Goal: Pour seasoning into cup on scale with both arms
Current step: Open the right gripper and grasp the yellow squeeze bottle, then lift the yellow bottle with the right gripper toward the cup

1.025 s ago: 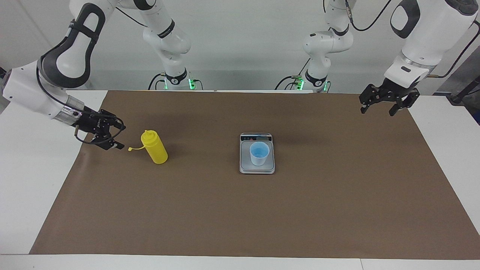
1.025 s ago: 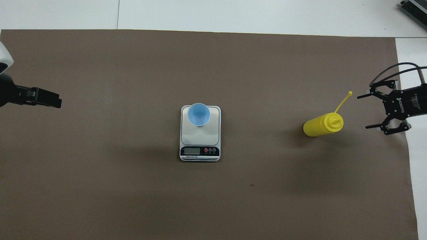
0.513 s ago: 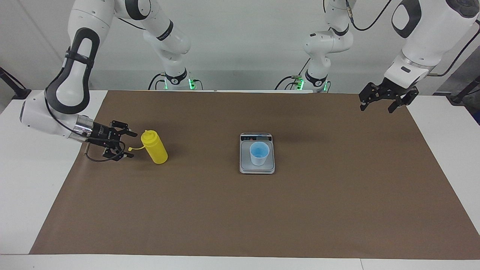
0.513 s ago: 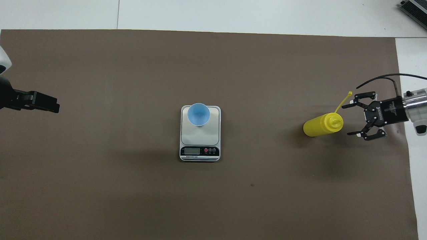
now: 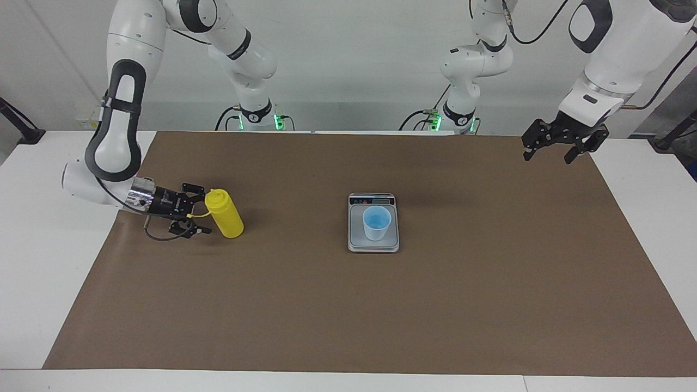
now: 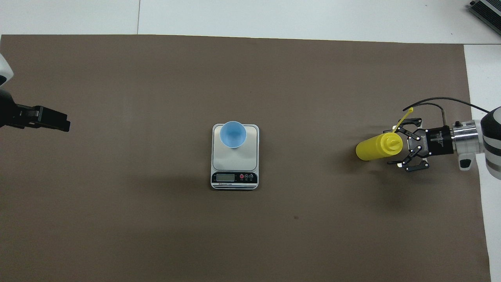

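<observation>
"Where's the seasoning?"

"The yellow seasoning bottle [image 5: 226,218] stands upright on the brown mat [image 5: 348,316], toward the right arm's end of the worktop [image 5: 32,272]. The right tool [image 5: 201,211] is low and tilted downward just beside the bottle's top, fingers spread and gripping nothing. I can't tell if it touches."

"What might go wrong?"

"I'd say a push before the fingers close could tip the tall, narrow bottle. Its loose cap [image 5: 189,216] dangles on a tether right between the fingers and could get pinched or snagged. The nozzle looks uncapped, so a hard squeeze might spurt."

"And the cup?"

"The blue cup [image 5: 377,222] sits on the scale [image 5: 373,247], mid-mat, well apart from the bottle. It looks light; I'd guess a nudge would slide it."

"The other arm?"

"Waiting. The left tool [image 5: 547,158] hangs unclenched and empty over the mat's edge at its own end."

"The room?"

"Flat brown mat on a white worktop, a plain pale wall at the robots' end, green lights [image 5: 279,118] at the bases."
</observation>
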